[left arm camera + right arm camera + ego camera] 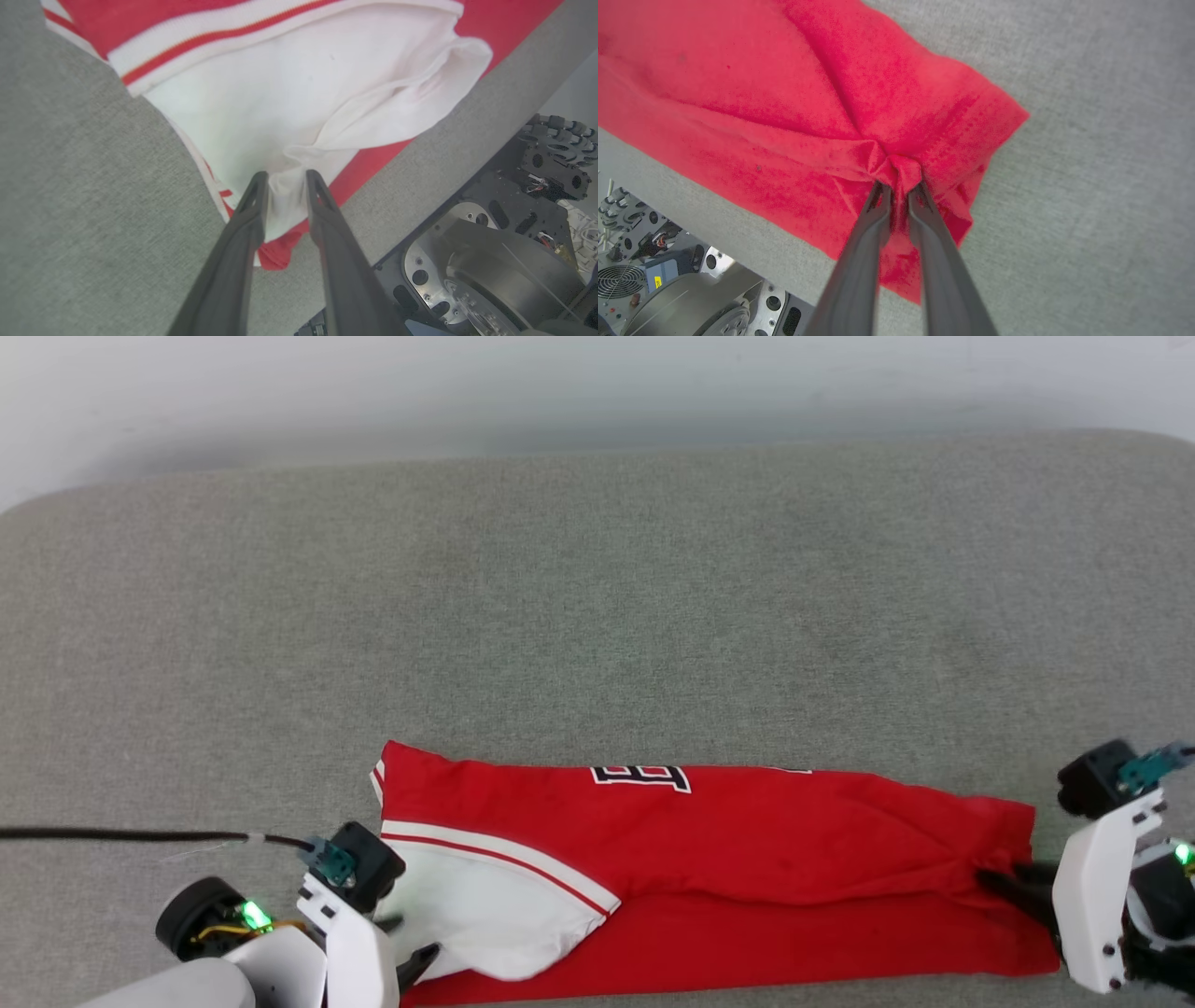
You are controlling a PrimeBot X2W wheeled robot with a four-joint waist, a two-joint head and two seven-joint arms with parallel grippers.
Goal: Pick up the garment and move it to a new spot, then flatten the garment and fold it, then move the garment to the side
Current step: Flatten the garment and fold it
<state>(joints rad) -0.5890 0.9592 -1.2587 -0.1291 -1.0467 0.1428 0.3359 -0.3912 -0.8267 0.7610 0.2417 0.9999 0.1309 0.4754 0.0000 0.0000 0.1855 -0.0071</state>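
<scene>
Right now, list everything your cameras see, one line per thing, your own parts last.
jersey shirt: one, red with a white sleeve and black white-edged lettering, lying as a long strip along the near edge of the padded surface.
padded surface: one, grey, under the shirt.
wall: one, pale, behind the surface.
cable: one, black, running from the left edge to the left arm's wrist.
robot base: one, dark metal, below the surface's near edge.
left pincer: one, dark, fingers parted around a white sleeve fold.
right pincer: one, dark, pinching bunched red fabric at the shirt's right end.
</scene>
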